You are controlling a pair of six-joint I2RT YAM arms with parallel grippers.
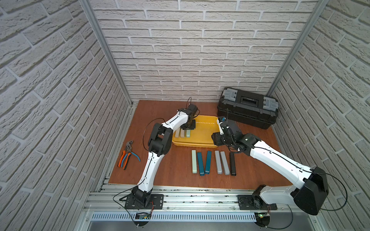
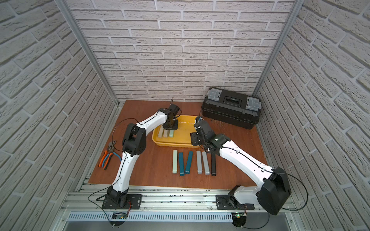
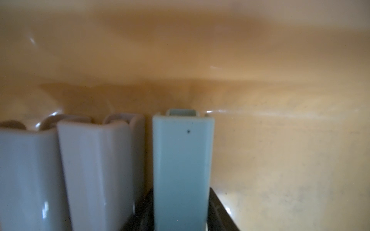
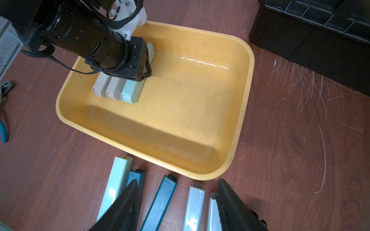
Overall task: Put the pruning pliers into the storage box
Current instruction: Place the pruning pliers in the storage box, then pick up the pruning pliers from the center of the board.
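Your left gripper (image 4: 140, 77) straddles the mint green bar (image 3: 182, 170), which lies flat in the yellow box (image 4: 248, 80) just beside two beige bars (image 4: 106, 89). I cannot tell whether the jaws grip it. Open wide, then lift straight up so nothing drags. The bar's long axis runs front to back, parallel to its neighbours. Your right gripper (image 4: 177, 181) hangs wide open and empty above six bars (image 1: 218, 162) on the table (image 1: 160, 112).

Left pincer (image 1: 187, 129) is down in the yellow storage box (image 1: 194, 144), right over three bars (image 1: 182, 133) lying side by side; six more bars (image 1: 208, 162) lie in a row on the tabletop (image 1: 176, 166).
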